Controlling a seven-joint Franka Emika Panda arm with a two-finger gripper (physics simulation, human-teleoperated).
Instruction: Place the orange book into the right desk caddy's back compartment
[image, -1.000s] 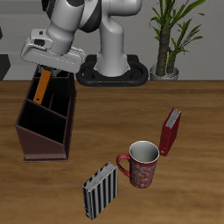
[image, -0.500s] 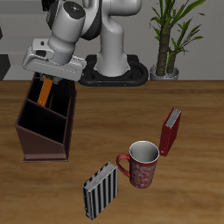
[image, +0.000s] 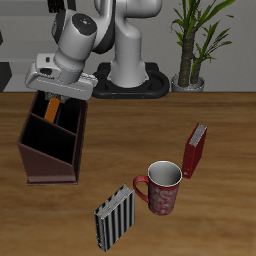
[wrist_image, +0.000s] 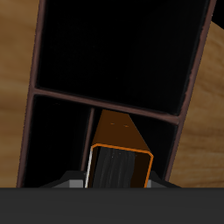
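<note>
the right desk caddy (image: 50, 145) sits near the bench's back corner, and i hold the orange book (image: 51, 107) upright over its back compartment (image: 58, 112), my end effector (image: 56, 93) pinching its top so it drops in straight.

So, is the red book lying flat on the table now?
No, the red book stands upright on the table, behind the mug, in the exterior view.
</note>
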